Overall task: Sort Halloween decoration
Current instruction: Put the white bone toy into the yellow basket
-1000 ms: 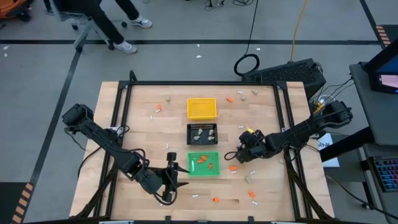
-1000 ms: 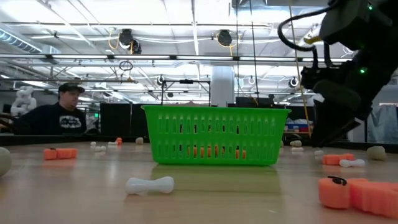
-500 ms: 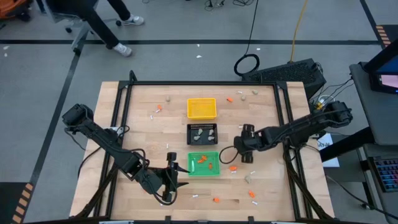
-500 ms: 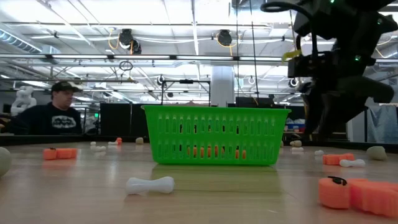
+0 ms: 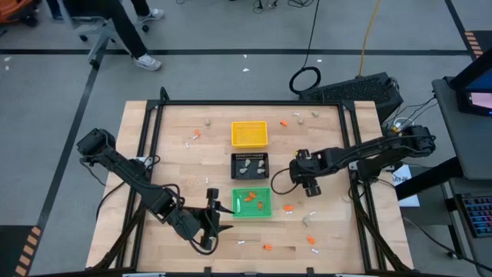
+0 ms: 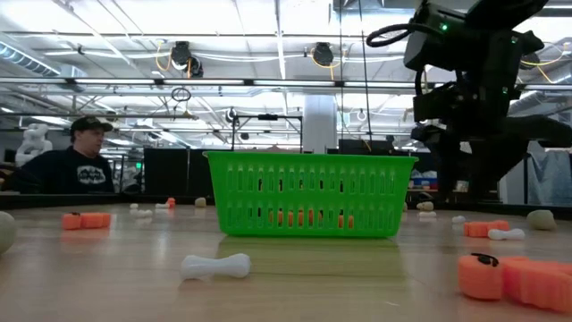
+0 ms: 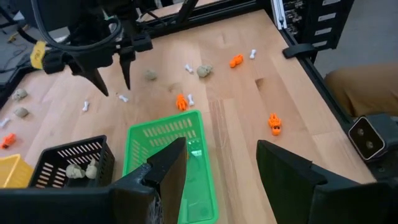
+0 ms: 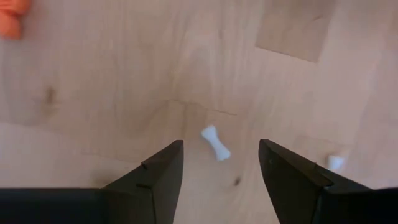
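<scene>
Right gripper (image 8: 216,163) hangs over bare desk (image 8: 93,93) at right of centre in the high view, fingers parted and empty, a small white bone (image 8: 216,142) lying flat between and just ahead of the tips. Bone looks light, rigid, likely to skitter; best pinched across its narrow shaft. Left gripper (image 7: 217,168) waits at lower left by the green basket (image 7: 163,134), fingers spread, nothing held.
</scene>
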`<action>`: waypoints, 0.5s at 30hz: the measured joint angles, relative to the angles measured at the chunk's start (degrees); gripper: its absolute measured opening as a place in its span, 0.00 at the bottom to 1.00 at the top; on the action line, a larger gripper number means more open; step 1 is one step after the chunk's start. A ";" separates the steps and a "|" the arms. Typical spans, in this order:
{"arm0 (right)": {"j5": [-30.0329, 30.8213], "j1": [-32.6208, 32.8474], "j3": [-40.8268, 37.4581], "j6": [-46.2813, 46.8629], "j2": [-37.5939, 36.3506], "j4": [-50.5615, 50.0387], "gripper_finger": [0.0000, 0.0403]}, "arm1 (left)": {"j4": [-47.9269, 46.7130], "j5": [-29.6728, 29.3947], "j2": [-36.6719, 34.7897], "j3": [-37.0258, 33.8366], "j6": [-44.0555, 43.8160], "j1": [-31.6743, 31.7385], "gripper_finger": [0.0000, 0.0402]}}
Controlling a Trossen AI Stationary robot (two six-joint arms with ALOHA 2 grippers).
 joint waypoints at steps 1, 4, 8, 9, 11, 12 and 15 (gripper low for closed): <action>-0.68 0.03 0.00 -0.08 0.40 -0.14 0.48 | 0.01 0.00 0.00 0.00 0.27 0.14 0.48; -0.76 0.68 -0.02 -0.34 2.37 -1.22 0.48 | 0.05 0.00 0.00 0.00 1.53 0.71 0.48; -0.72 0.91 -0.01 -0.90 5.45 -0.75 0.48 | 0.07 -0.02 0.00 0.00 2.88 1.95 0.48; -0.69 0.90 0.07 -1.07 5.90 -0.54 0.48 | 0.08 -0.01 0.00 0.00 3.24 2.26 0.48; -0.69 0.90 0.17 -1.83 6.54 -0.52 0.48 | 0.09 -0.01 0.00 0.00 3.68 2.93 0.48; -0.69 0.90 0.20 -2.31 6.61 -0.47 0.48 | 0.07 0.00 0.00 0.00 3.76 3.30 0.48; -0.58 0.87 0.82 -3.68 6.73 -0.88 0.48 | 0.07 0.00 0.00 0.00 3.76 4.47 0.48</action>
